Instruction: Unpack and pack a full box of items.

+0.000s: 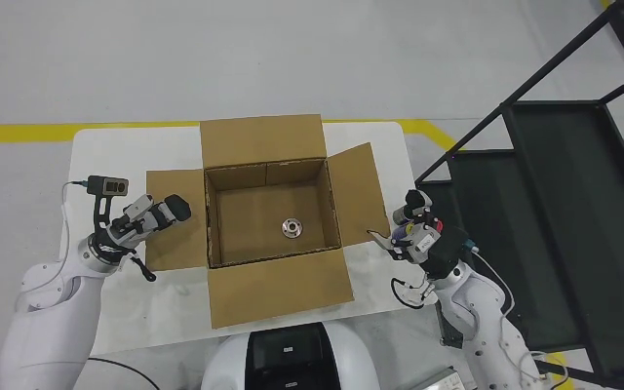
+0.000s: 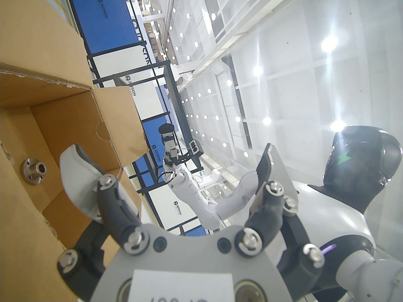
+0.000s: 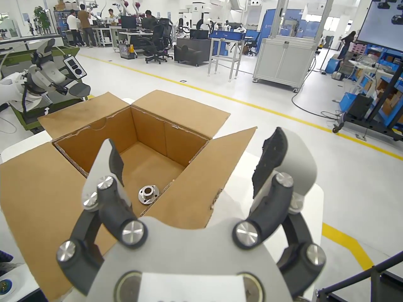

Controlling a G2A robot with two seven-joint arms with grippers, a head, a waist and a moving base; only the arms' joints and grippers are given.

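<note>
On the white table [image 1: 107, 156] the open cardboard box [image 1: 263, 144] holds one metal fitting [image 1: 291, 227] on its floor. Left gripper [image 1: 174, 209] and right gripper [image 1: 409, 209] flank it, both spread and empty. Unpacking looks nearly done; next, reach inside for the fitting

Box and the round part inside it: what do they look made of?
Box: corrugated cardboard, matte brown; the torn rim shows the fluting. Round part: seemingly machined metal, shiny silver with a flange and a centre bore; whether steel or aluminium, I cannot tell.
</note>
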